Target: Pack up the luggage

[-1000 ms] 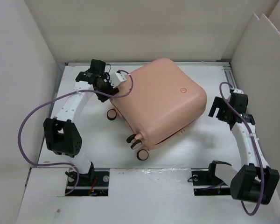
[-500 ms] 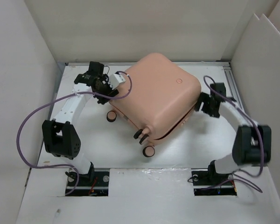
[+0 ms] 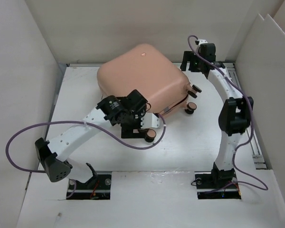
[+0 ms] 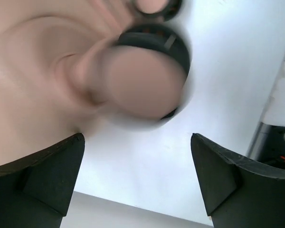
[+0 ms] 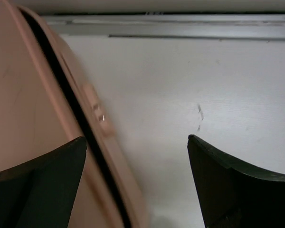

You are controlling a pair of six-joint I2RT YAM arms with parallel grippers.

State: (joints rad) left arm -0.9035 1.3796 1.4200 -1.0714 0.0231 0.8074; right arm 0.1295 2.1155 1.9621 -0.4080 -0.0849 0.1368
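Two arms: both are standing in new places compared with a second ago, and the case between them is lying turned.
Luggage: the luggage (image 3: 137, 76) is lying closed on the table (image 3: 190, 152). It is sitting farther back and left than a second ago. Its wheels are now pointing right and toward the near side.
Left gripper: the left gripper (image 3: 135, 128) is no longer sitting at the case's far left corner and is now hovering at its near edge. Its jaws are standing wide and released. In the wrist view a blurred wheel (image 4: 149, 78) is showing just beyond the fingertips, touching neither.
Right gripper: the right gripper (image 3: 190, 64) is now reaching to the case's far right corner, having been out at the right side a second ago. Its jaws are standing apart, gripping nothing. In the wrist view the case's dark seam (image 5: 71, 114) is running past the left finger.
Edges: the case's far side is lying near the back wall (image 3: 133, 28). A rail (image 5: 180, 28) is running along the table's far edge behind the right gripper.
Open room: bare table is showing on the near right and along the left side. The purple cable (image 3: 19, 137) is looping out on the left.
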